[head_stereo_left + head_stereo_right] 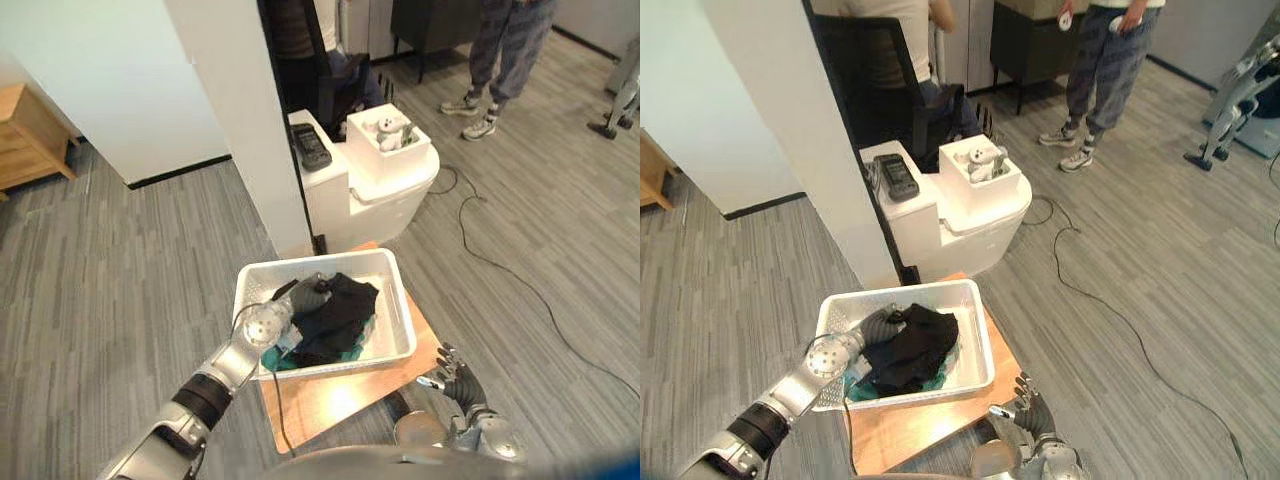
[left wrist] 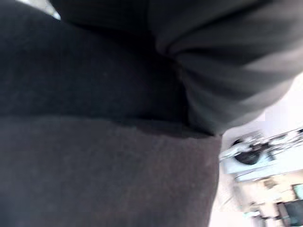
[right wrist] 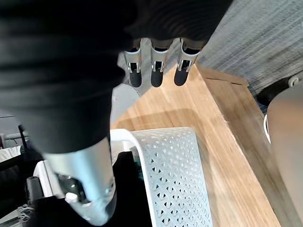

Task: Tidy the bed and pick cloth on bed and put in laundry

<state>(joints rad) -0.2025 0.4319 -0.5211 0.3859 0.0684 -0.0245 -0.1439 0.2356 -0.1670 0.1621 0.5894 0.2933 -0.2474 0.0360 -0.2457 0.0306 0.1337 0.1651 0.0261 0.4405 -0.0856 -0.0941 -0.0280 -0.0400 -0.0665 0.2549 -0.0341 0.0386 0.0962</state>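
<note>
White perforated plastic formed the rectangular laundry basket [image 1: 398,305], seen mid-frame in the left eye view on a light wooden board [image 1: 330,400] over grey striped carpet [image 1: 120,270]. A crumpled black cloth [image 1: 335,305] was heaped inside it, over a teal cloth [image 1: 287,362] that showed along the basket's six o'clock edge. The left hand [image 1: 305,292] was extended in from seven o'clock and lay on the black cloth's nine o'clock side. The right hand [image 1: 458,375] was held at four o'clock from the basket, apart from it and near the board's corner, loosely spread and empty.

In the right eye view a white rounded cabinet [image 1: 970,220] was seen at twelve o'clock from the basket. White handheld controllers sat in its top tray and a dark handheld device [image 1: 898,175] lay on its ledge. A person in patterned trousers [image 1: 1105,60] stood at one o'clock, well apart.

In the left wrist view dark cloth was pressed close, and whether the left hand gripped it could not be told.

In the right wrist view the right hand's fingers [image 3: 156,75] were shown straight, side by side, above the board, with the basket's wall nearby.
</note>
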